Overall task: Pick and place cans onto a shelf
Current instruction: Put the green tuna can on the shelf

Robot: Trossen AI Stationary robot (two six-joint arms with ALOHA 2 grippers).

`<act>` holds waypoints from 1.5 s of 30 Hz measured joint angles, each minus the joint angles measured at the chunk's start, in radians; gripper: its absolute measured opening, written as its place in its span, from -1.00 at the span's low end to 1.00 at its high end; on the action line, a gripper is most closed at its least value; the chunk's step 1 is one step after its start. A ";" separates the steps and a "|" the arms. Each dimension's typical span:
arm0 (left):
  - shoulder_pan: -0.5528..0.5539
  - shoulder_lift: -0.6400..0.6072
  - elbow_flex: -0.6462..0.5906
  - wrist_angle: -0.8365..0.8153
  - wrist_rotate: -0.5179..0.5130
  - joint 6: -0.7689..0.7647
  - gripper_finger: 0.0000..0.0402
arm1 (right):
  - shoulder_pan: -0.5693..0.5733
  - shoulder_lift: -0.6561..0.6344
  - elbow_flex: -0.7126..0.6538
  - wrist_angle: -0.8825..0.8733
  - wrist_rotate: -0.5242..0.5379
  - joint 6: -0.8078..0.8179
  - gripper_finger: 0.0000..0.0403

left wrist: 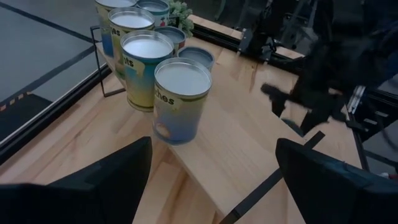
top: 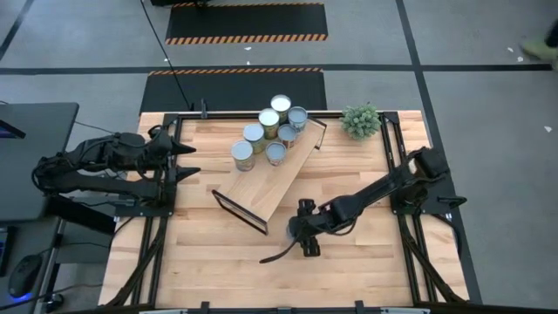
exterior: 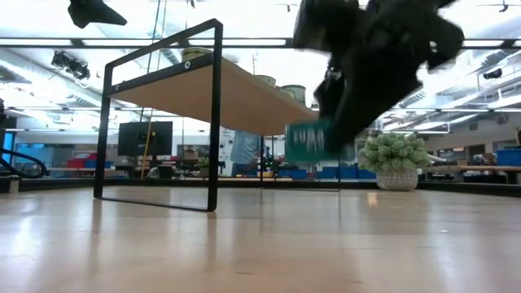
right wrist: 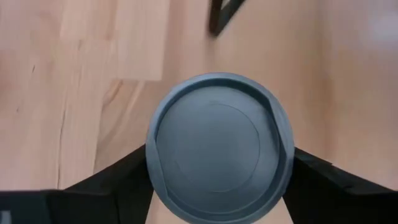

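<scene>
Several cans (top: 268,129) with white or blue-grey tops stand upright in a cluster on the far end of the light-wood shelf (top: 261,187), which lies slantwise across the table's middle. They also show in the left wrist view (left wrist: 181,99). My right gripper (top: 301,228) is off the shelf's near right side, shut on one more can (right wrist: 221,146) with a blue-grey top. My left gripper (top: 193,161) is open and empty at the table's left edge, pointing toward the shelf. My right gripper pinches the can's side wall (right wrist: 152,174) between its two fingers, one on each opposite side. The fingers come from above, pointing down. In the low view the can (exterior: 308,142) is upright and lifted clear of the table.
A small green plant (top: 361,120) in a white pot stands at the table's far right. The shelf's black frame ends (exterior: 213,114) stand on the table and hold its board above it. Bare board (left wrist: 242,143) lies on the shelf's near half.
</scene>
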 joint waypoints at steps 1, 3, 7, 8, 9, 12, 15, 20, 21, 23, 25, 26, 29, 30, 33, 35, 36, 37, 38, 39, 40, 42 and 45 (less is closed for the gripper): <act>0.000 0.000 0.000 0.000 0.000 0.004 0.73 | -0.004 -0.025 0.006 -0.025 0.008 -0.010 0.44; 0.000 0.000 0.000 0.000 0.000 0.009 0.73 | -0.011 -0.072 0.027 -0.076 0.015 -0.029 0.44; 0.000 0.000 0.000 0.001 0.000 0.009 0.73 | -0.036 -0.150 0.077 -0.174 0.020 -0.068 0.47; 0.000 0.000 0.000 0.001 0.000 0.009 0.73 | -0.045 -0.162 0.089 -0.190 0.021 -0.079 0.47; 0.000 0.000 0.000 0.001 0.000 0.009 0.73 | -0.054 -0.172 0.104 -0.205 0.022 -0.092 0.47; 0.000 0.000 0.000 0.001 0.000 0.006 0.73 | -0.084 -0.187 0.174 -0.268 0.023 -0.125 0.45; 0.000 0.000 0.000 0.001 0.000 0.001 0.73 | -0.114 -0.187 0.239 -0.321 0.032 -0.191 0.45; 0.000 0.000 0.000 0.001 0.000 0.001 0.73 | -0.185 -0.187 0.313 -0.324 0.068 -0.263 0.46; 0.000 0.000 0.000 0.001 0.000 0.001 0.73 | -0.200 -0.187 0.322 -0.322 0.070 -0.281 0.45; 0.000 0.000 0.000 0.001 -0.005 0.001 0.73 | -0.229 -0.186 0.328 -0.302 0.071 -0.310 0.45; 0.000 0.000 0.000 0.002 -0.009 0.001 0.73 | -0.255 -0.177 0.328 -0.282 0.066 -0.328 0.46; 0.000 0.000 0.000 0.002 -0.009 0.001 0.73 | -0.266 -0.172 0.328 -0.277 0.057 -0.335 0.46; 0.000 0.001 0.000 0.002 -0.009 0.001 0.73 | -0.289 -0.147 0.328 -0.231 0.037 -0.359 0.46; 0.000 0.001 0.000 0.001 -0.009 -0.002 0.73 | -0.292 -0.133 0.327 -0.227 0.037 -0.365 0.46; 0.000 0.001 0.000 0.002 -0.009 -0.001 0.73 | -0.299 -0.113 0.327 -0.204 0.027 -0.369 0.47; 0.000 0.001 0.000 0.003 -0.009 -0.002 0.73 | -0.300 -0.106 0.327 -0.178 0.012 -0.371 0.47; 0.000 0.002 0.000 0.002 -0.010 -0.001 0.73 | -0.300 -0.104 0.327 -0.185 0.002 -0.374 0.47; 0.000 0.003 0.000 0.003 -0.012 -0.002 0.73 | -0.300 -0.097 0.326 -0.188 -0.005 -0.376 0.47; 0.000 0.003 0.000 0.004 -0.012 -0.002 0.73 | -0.300 -0.090 0.326 -0.185 -0.008 -0.376 0.47; 0.000 0.003 0.000 0.003 -0.012 -0.001 0.73 | -0.300 -0.085 0.326 -0.190 -0.010 -0.376 0.48; 0.000 0.003 0.000 0.004 -0.012 -0.001 0.73 | -0.303 -0.084 0.324 -0.199 -0.010 -0.377 0.48; 0.000 0.002 0.000 0.006 -0.012 -0.001 0.73 | -0.306 -0.076 0.325 -0.181 -0.010 -0.381 0.48; 0.000 0.003 0.000 0.007 -0.012 -0.001 0.73 | -0.314 -0.061 0.324 -0.195 -0.007 -0.382 0.52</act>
